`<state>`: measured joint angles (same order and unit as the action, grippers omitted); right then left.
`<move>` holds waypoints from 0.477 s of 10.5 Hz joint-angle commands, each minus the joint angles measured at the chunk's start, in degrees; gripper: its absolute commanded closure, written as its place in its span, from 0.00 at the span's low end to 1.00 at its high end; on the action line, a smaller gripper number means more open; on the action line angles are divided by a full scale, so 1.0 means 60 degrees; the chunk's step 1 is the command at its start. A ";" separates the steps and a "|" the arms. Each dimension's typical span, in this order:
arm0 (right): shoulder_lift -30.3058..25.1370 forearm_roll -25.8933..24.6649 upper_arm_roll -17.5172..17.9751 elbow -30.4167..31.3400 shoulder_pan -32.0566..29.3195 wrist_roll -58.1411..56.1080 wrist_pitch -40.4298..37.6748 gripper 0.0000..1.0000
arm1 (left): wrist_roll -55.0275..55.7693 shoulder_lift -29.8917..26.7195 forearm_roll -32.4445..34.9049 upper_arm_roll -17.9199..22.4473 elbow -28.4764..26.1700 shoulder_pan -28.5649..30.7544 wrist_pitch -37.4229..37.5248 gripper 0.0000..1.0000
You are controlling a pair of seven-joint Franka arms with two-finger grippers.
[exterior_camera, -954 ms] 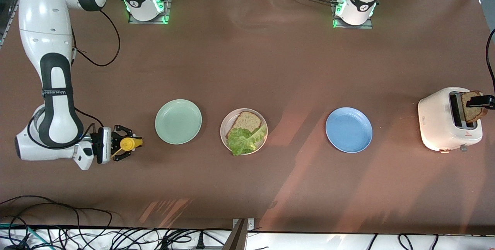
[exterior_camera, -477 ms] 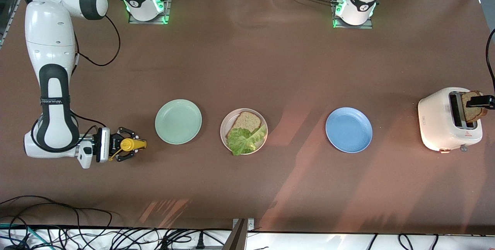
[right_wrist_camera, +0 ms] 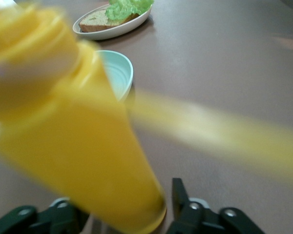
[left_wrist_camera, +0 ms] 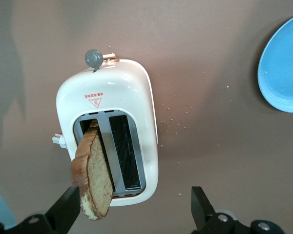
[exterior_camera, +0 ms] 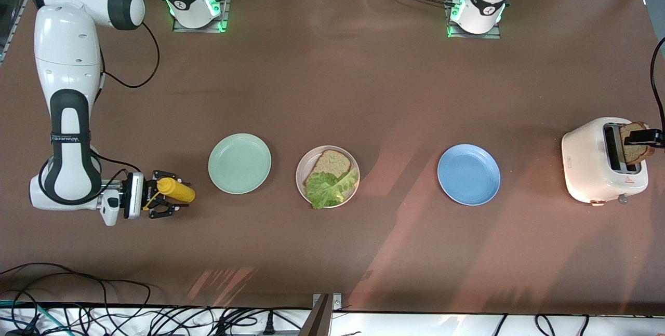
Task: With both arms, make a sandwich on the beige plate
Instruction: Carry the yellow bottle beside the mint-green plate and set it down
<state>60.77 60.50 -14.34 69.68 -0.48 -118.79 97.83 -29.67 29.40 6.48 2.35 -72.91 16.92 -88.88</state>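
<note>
The beige plate (exterior_camera: 300, 183) holds one brown bread slice (exterior_camera: 331, 161) with a green lettuce leaf (exterior_camera: 327, 188) on it. It also shows in the right wrist view (right_wrist_camera: 112, 31). A second bread slice (exterior_camera: 633, 149) sticks up, tilted, from the white toaster (exterior_camera: 587, 164). My left gripper (exterior_camera: 644, 137) is over the toaster and open (left_wrist_camera: 132, 214). One finger is beside the slice (left_wrist_camera: 95, 175) and the other stands well apart. My right gripper (exterior_camera: 169, 196) is open around a leaning yellow bottle (exterior_camera: 175, 189), with a gap at one finger (right_wrist_camera: 180, 197).
A mint-green plate (exterior_camera: 239, 163) lies between the bottle and the beige plate. A blue plate (exterior_camera: 468, 174) lies between the beige plate and the toaster. Cables run along the table edge nearest the front camera.
The yellow bottle leaned in my right gripper and still leans toward the mint-green plate. The right gripper moved toward the plates, then drew back. The left gripper and its slice hardly moved.
</note>
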 commanded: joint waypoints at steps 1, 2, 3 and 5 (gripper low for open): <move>0.0081 0.0259 -0.0391 -0.0128 0.0037 -0.0182 -0.0293 0.00 | 0.0111 -0.0154 0.0180 -0.0010 -0.0036 -0.0052 0.0136 0.00; 0.0023 0.0259 -0.0668 -0.0128 0.0066 -0.0095 -0.0396 0.00 | 0.0096 -0.0140 0.0180 -0.0010 -0.0036 -0.0037 0.0136 0.00; -0.0209 0.0143 -0.0946 -0.0114 0.0110 -0.0021 -0.0412 0.00 | 0.0067 -0.0140 0.0180 -0.0010 -0.0021 -0.0023 0.0122 0.00; -0.1361 -0.0936 -0.1154 0.0818 0.0169 0.0532 -0.0267 0.00 | 0.0096 -0.0125 0.0180 -0.0010 -0.0036 -0.0037 0.0121 0.00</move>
<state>59.06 58.82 -20.33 69.47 -0.18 -118.04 96.49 -29.66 29.40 6.48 2.36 -72.91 16.93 -88.88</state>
